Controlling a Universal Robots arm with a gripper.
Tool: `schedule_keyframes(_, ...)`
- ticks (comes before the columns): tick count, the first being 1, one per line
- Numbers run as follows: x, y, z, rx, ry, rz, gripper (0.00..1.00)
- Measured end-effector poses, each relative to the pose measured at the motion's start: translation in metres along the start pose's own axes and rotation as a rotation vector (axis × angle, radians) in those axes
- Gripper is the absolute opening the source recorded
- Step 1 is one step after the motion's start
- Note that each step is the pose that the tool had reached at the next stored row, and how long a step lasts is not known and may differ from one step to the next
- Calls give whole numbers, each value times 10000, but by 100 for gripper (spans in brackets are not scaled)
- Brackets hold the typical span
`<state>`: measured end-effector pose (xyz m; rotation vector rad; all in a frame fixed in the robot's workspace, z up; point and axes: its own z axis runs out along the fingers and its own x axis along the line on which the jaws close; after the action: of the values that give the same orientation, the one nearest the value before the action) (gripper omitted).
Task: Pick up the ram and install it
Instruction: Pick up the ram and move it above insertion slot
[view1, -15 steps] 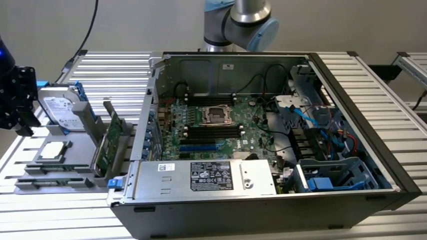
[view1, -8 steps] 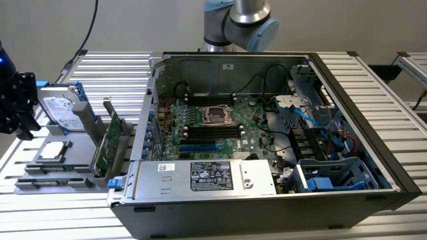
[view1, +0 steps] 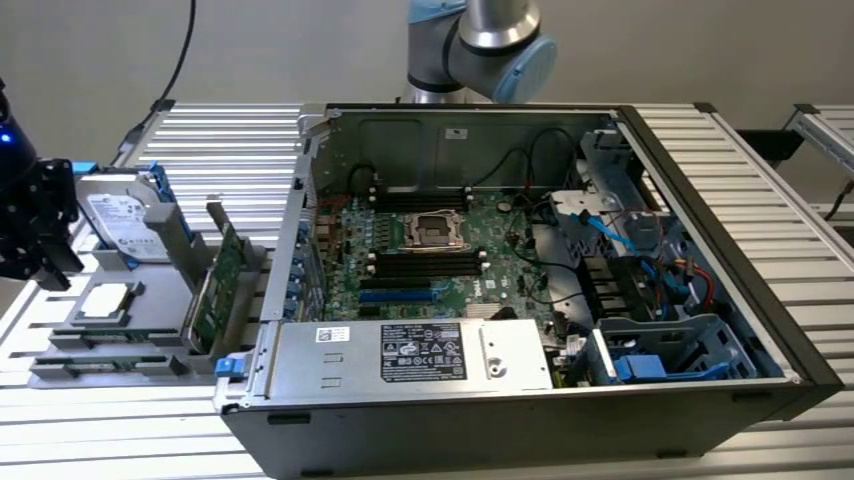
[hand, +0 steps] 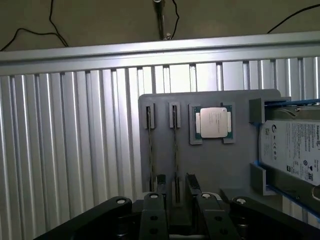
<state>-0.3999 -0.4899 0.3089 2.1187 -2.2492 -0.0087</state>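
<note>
**A:** Jaws?

**B:** Released. In the wrist view the gripper (hand: 176, 186) has two dark fingers (hand: 193, 184) apart, w/ a gap on each side. They straddle the ram (hand: 175, 150). No contact that I can see, nothing clamped.

**A:** Where's the ram exactly?

**B:** On edge in a slot of the gray tray (hand: 225, 165), which sits on the slatted table (hand: 75, 150) at the exterior view's left, right beside the PC case (view1: 694, 385). It's seen edge-on, so it's just a thin line & chips can't be made out. Its near end is hidden btwn the fingers & the gripper body.

**A:** What's beside it?

**B:** A second stick (hand: 150, 150) in a parallel slot just beside, outside the fingers. Past the ram on the other side there's a processor chip (hand: 214, 122) in its own recess. Then a hard drive (hand: 292, 150) at the tray's edge, cut off by the frame.

**A:** Exterior view?

**B:** The gripper is a dark shape at the left edge by the tray, partly cut off, and the jaws can't be read there. A green card (view1: 214, 290) stands upright on the tray's side nearest the case. The sticks are too small to pick out.

**A:** The case?

**B:** Open, w/ the motherboard (view1: 400, 250) facing up and long black memory slots (view1: 424, 262) near the central socket. Can't tell if any slot is filled. The arm (view1: 487, 45) rises on the far side of the case, top cut off.
</note>
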Motion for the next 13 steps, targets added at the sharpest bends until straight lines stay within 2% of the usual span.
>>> schedule_keyframes(8, 10, 4, 145, 9, 12, -290, 30)
schedule_keyframes(13, 66, -3, 237, 10, 16, -354, 30)
